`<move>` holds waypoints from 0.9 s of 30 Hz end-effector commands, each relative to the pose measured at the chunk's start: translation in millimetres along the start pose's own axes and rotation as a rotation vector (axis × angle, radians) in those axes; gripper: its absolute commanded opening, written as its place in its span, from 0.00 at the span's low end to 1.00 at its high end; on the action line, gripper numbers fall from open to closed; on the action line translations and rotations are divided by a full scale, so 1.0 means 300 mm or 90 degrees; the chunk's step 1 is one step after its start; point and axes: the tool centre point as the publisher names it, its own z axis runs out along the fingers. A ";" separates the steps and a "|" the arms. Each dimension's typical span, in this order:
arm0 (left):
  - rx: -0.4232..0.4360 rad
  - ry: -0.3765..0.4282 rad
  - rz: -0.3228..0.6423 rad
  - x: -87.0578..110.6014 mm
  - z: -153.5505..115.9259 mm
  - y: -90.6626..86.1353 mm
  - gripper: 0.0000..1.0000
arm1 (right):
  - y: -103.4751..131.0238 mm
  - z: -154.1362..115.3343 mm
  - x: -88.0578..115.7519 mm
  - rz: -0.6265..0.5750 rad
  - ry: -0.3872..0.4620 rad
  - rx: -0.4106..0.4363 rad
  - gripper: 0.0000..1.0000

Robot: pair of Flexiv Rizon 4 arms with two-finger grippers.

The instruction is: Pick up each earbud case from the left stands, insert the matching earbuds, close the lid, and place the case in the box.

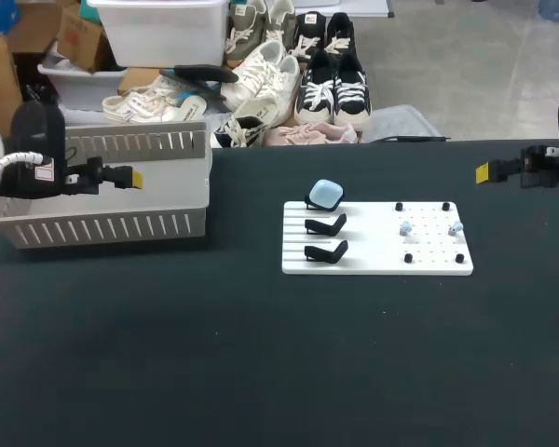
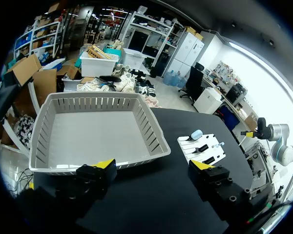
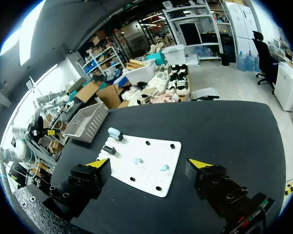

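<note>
A white board (image 1: 376,264) lies mid-table. On its left side stand three black stands; the rear one holds a light-blue earbud case (image 1: 327,194), the other two stands (image 1: 326,225) (image 1: 327,251) are bare. Two pale-blue earbuds (image 1: 405,227) (image 1: 456,226) sit on the board's right half among black pegs. The grey slatted box (image 1: 102,196) is at the left, empty inside (image 2: 95,129). My left gripper (image 1: 130,176) hovers open over the box. My right gripper (image 1: 484,171) hangs open at the far right, apart from the board (image 3: 146,163). The case (image 3: 115,133) and earbuds (image 3: 136,160) (image 3: 163,167) lie ahead of it.
Bare black tabletop (image 1: 261,363) spreads in front of the board and box. The table's rear edge runs just behind the box and the board.
</note>
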 end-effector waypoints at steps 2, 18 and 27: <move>0.004 0.007 0.013 -0.012 0.015 -0.006 1.00 | -0.004 0.000 -0.001 -0.001 0.001 -0.002 1.00; 0.157 -0.023 0.267 -0.162 0.116 -0.080 1.00 | -0.004 0.000 -0.001 -0.001 0.001 -0.002 1.00; 0.244 -0.032 0.433 -0.225 0.187 -0.167 1.00 | -0.004 0.000 -0.001 -0.001 0.001 -0.002 1.00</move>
